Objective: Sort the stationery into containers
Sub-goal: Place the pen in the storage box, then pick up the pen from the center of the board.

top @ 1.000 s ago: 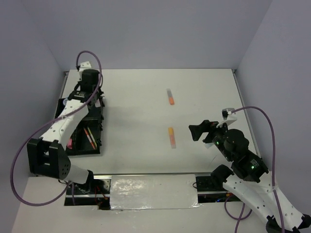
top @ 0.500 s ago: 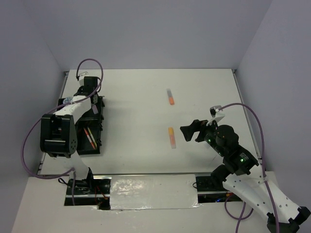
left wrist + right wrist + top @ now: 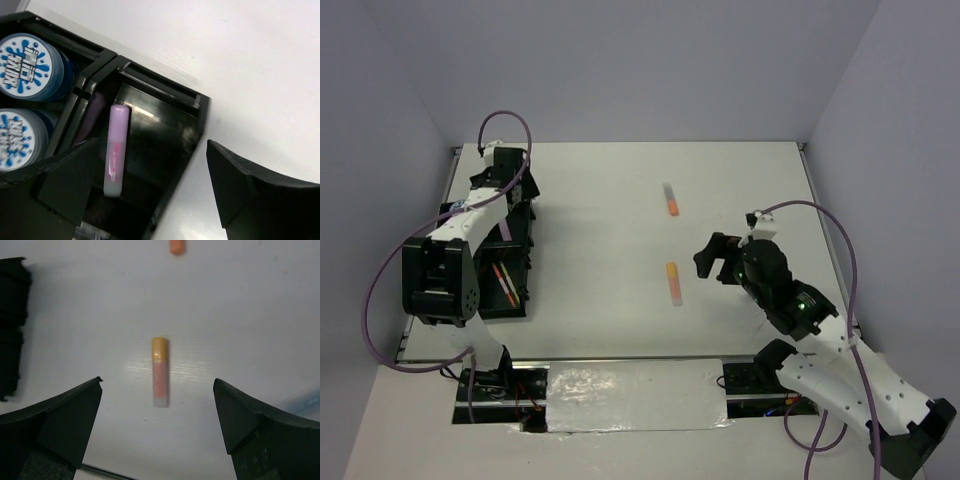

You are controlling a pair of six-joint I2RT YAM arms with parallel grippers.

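A lilac stick lies loose in a compartment of the black organiser tray, leaning along a dividing wall. My left gripper hangs open above it, holding nothing. Two blue-white rolls sit in the neighbouring compartment. Thin orange pens lie in the tray's near compartment. On the table, an orange-pink stick rests in line with the gap of my open right gripper, which hovers above it; the same stick shows left of that gripper. Another orange-tipped stick lies farther back.
The tray stands along the table's left edge, its corner visible at the left of the right wrist view. A shiny foil strip runs along the near edge between the arm bases. Grey walls enclose the table.
My left gripper has opened and the lilac stick now lies free in the tray. The right gripper has come down a little, over the orange-pink stick.
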